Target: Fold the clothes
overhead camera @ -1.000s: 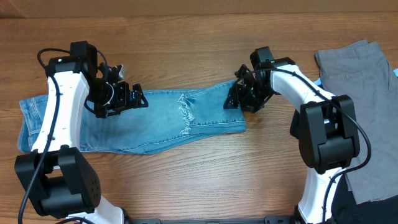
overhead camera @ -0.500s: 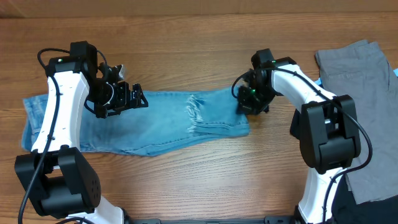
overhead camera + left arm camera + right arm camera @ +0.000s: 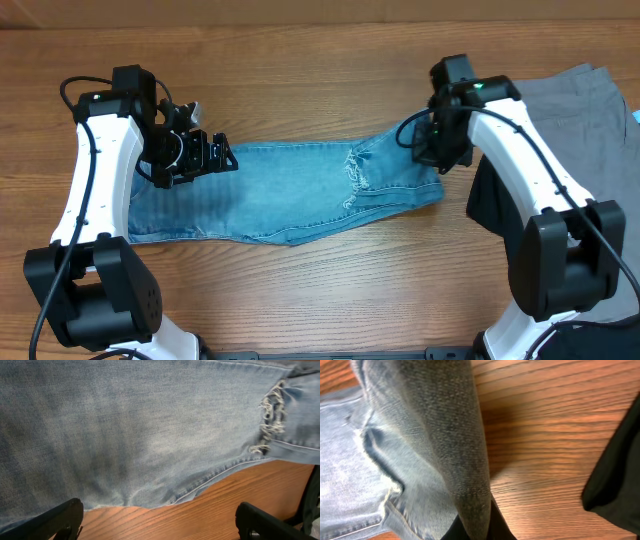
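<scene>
The light blue jeans (image 3: 280, 195) lie stretched across the middle of the table, with a frayed rip (image 3: 353, 172) right of centre. My right gripper (image 3: 434, 158) is shut on their right end. In the right wrist view a ridge of denim (image 3: 450, 435) rises from the table into my right gripper (image 3: 477, 532). My left gripper (image 3: 214, 156) hangs open over the left part of the jeans, holding nothing. In the left wrist view its fingers (image 3: 65, 516) stand wide apart above the jeans' (image 3: 150, 425) near edge and bare wood.
A grey garment (image 3: 585, 120) lies flat at the right edge, just behind the right arm. A black shape (image 3: 617, 475) lies on the wood right of the held denim. Bare wooden table (image 3: 300, 290) runs along the front and back.
My right gripper has shut on the jeans' right end and pulled it rightward. The whole garment slid right, its left end drawn in under the left arm. The left arm has not moved.
</scene>
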`<state>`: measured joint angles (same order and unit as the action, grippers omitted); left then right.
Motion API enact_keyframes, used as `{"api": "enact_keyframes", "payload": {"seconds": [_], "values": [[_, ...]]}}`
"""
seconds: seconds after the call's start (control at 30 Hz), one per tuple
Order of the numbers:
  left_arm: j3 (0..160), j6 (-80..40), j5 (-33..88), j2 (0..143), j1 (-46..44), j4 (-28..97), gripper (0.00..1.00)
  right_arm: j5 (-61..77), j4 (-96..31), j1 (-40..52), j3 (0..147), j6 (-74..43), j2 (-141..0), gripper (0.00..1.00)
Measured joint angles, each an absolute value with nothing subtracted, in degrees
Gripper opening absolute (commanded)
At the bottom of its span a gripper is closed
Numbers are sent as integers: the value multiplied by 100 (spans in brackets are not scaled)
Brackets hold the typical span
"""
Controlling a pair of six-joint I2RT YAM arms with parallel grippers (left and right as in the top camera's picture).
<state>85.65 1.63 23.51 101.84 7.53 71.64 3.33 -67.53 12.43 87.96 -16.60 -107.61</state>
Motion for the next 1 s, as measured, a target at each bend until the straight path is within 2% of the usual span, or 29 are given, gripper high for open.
{"api": "enact_keyframes", "payload": {"seconds": [0.47,0.77,1.0], "values": [[8565,163,2353,10184,753,7179,100,40,-6086,2834,8796,-2141,-10763,4],[8565,163,2351,10184,753,7179,100,-21,-5712,3240,8796,-2622,-10899,4],[8565,163,2351,10184,753,7177,100,451,-5148,3566,8796,-2978,-11089,7]]}}
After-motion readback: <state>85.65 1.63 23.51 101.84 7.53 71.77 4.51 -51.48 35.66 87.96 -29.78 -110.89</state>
